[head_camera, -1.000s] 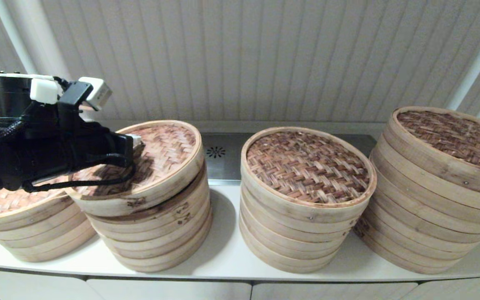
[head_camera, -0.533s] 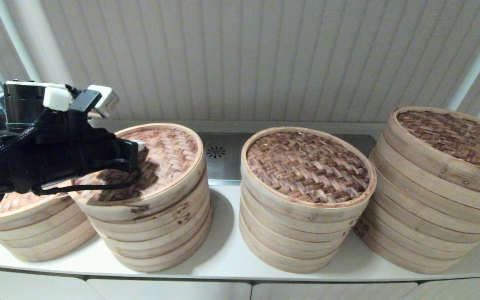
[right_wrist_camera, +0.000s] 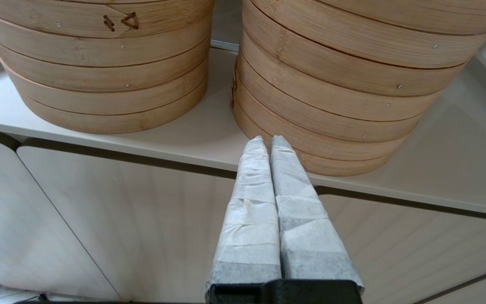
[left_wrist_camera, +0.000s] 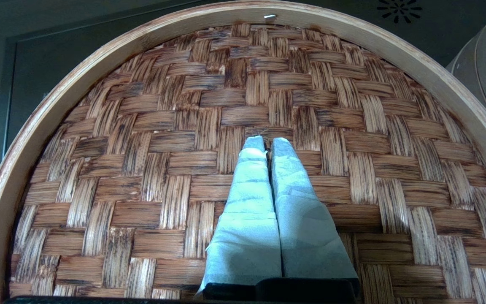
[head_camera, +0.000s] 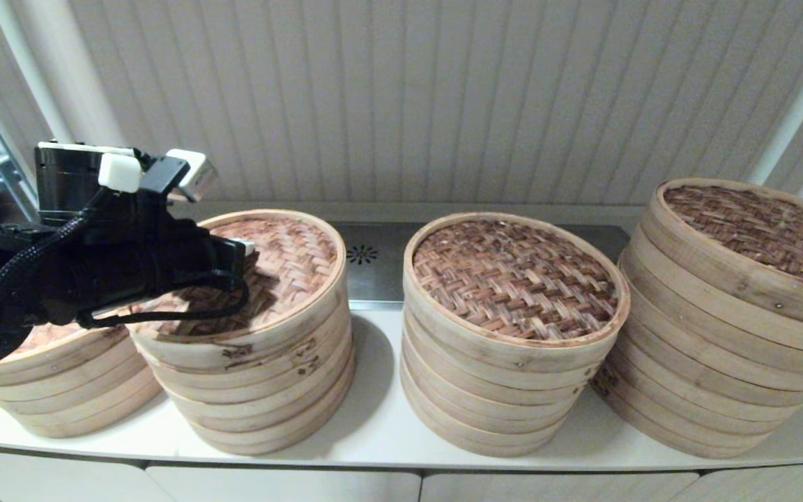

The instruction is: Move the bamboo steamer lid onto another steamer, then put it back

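Observation:
The bamboo steamer lid [head_camera: 290,251], round with a woven top, sits level on the second steamer stack from the left [head_camera: 262,390]. My left gripper [head_camera: 248,247] reaches over the lid from the left. In the left wrist view its taped fingers are shut near the middle of the weave [left_wrist_camera: 163,126], and the left gripper [left_wrist_camera: 267,141] pinches a thin strand there. My right gripper [right_wrist_camera: 267,141] is shut on nothing, low in front of the counter edge below the two right stacks, and it does not show in the head view.
Two taller steamer stacks stand in the middle [head_camera: 513,279] and at the far right [head_camera: 736,279]. The leftmost stack [head_camera: 60,390] lies partly under my left arm. A steel strip with a vent [head_camera: 362,254] runs behind. The white counter [head_camera: 373,425] ends close in front.
The lid was tilted and raised above the second stack; it now rests flat on it. My left gripper moved right with it.

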Robot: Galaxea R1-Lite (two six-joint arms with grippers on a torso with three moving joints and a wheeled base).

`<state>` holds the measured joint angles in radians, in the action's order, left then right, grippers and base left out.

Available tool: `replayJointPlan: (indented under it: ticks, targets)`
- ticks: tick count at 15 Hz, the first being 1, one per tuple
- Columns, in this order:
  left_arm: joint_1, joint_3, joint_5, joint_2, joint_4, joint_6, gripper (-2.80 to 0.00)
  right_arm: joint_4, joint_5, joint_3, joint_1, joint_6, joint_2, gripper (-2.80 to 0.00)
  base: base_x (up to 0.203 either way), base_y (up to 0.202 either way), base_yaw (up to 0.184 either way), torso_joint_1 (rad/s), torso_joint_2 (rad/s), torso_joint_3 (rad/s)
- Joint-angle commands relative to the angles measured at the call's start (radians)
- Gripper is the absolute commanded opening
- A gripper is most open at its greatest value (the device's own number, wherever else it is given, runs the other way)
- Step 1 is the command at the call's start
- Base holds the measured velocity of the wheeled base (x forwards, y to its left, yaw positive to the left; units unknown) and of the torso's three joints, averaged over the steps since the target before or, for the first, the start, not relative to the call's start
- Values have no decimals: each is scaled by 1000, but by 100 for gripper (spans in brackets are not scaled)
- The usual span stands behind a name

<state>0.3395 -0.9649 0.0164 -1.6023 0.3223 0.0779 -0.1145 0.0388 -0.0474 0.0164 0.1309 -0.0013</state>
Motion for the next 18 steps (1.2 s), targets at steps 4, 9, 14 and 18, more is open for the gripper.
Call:
replayJointPlan:
  ticks: [4,9,14,18]
  targets:
    - [3,16,1,6,6,0,-280,-1,1,0,0,1,-3,-280,0,0,0,0,0,0]
    - [-5,43,1,63,4,3,0,-1,1,0,0,1,-3,-280,0,0,0,0,0,0]
    - [-98,41,-3,291,-39,5,0,-1,0,0,0,1,-3,-280,0,0,0,0,0,0]
    - [-181,82,-12,550,-143,5,-280,-1,0,0,0,1,-3,-280,0,0,0,0,0,0]
